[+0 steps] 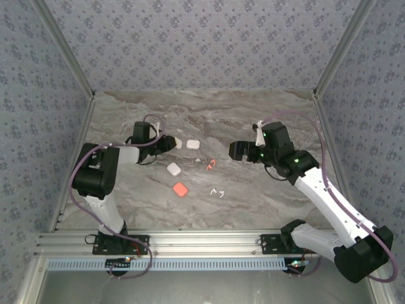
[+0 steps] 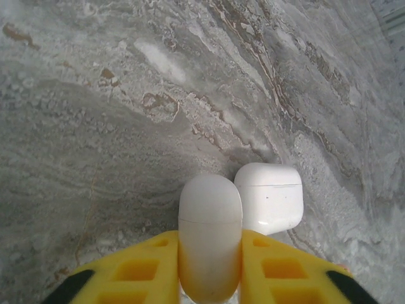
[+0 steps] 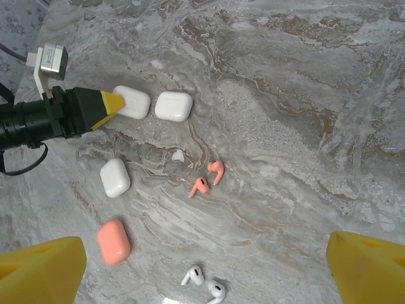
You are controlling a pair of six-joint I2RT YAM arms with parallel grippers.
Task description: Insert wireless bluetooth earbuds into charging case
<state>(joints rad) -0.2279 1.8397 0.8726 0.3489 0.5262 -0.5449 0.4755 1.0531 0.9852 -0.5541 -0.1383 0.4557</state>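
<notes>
glossy white pill-shaped case point(image 2: 210, 209) snug in yellow left claw point(image 2: 210, 253)

— How many cases are on the desk point(image 3: 304, 126)?
— Four. Three are white: a white case point(image 3: 136, 102) at upper left of the right wrist view, a second white case point(image 3: 173, 106) just right of it, and a third white case point(image 3: 114, 177) at mid left. Then one coral case point(image 3: 114, 241), lower left.
— And earbuds?
— Four I am sure of: two coral earbuds point(image 3: 216, 171) point(image 3: 199, 187) at centre, two white earbuds point(image 3: 192, 275) point(image 3: 216, 292) at the bottom edge. There is also one tiny white bit point(image 3: 178, 155) above the coral pair; I cannot tell what it is.
</notes>
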